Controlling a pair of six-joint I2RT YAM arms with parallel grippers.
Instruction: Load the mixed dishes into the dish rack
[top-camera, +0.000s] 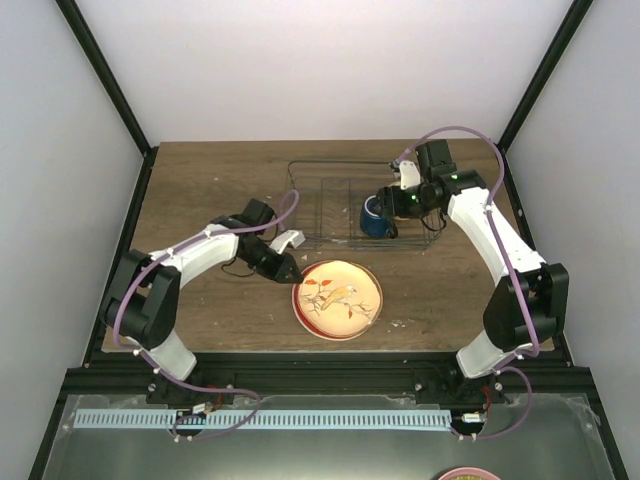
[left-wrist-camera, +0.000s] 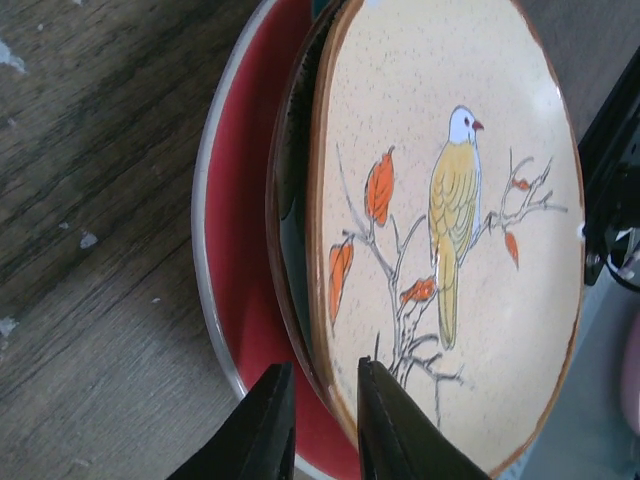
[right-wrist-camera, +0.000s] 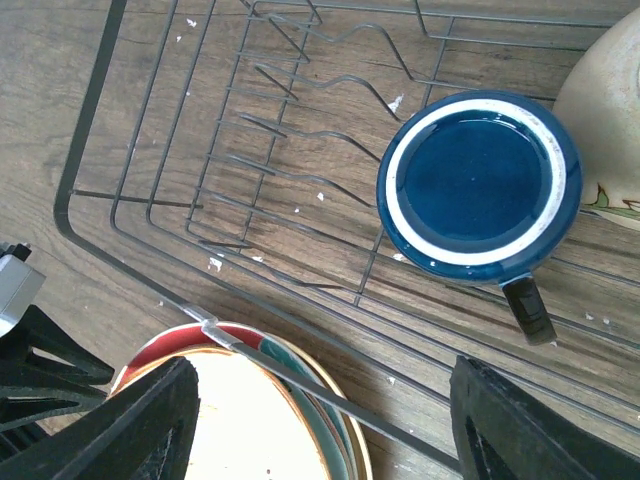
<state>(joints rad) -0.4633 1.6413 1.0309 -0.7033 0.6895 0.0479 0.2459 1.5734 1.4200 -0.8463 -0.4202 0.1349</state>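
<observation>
The stack of plates (top-camera: 337, 300) lies flat near the middle of a brown wood table (top-camera: 200, 190), closer to the near edge. The bird plate (left-wrist-camera: 450, 230) is on top and a red plate (left-wrist-camera: 235, 300) is under it. The table is scuffed with pale flecks. White walls (top-camera: 300, 70) close it in on three sides, with black posts (top-camera: 102, 70) slanting up at the corners.

Just beyond the plates stands the wire rack (top-camera: 320, 205), its long side running left to right along the far part of the table. The stack is just outside its near rail. The blue mug (right-wrist-camera: 478, 180) stands upright in the right half of the rack, mouth up, with its handle (right-wrist-camera: 528, 310) pointing toward the near rail. A cream bowl (right-wrist-camera: 610, 110) sits just beside it, only partly in view. In the left wrist view the painted bird's head points away from the fingers.

The left pincer (left-wrist-camera: 322, 366) is low at the left edge of the stack, its fingers only a narrow gap apart. The bird plate's brown rim and a strip of the red plate show in that gap. I cannot tell whether the fingers press on the rim.

The right pincer (right-wrist-camera: 325, 375) hangs over the rack's near rail, spread wide and holding nothing, clear of the mug.
</observation>
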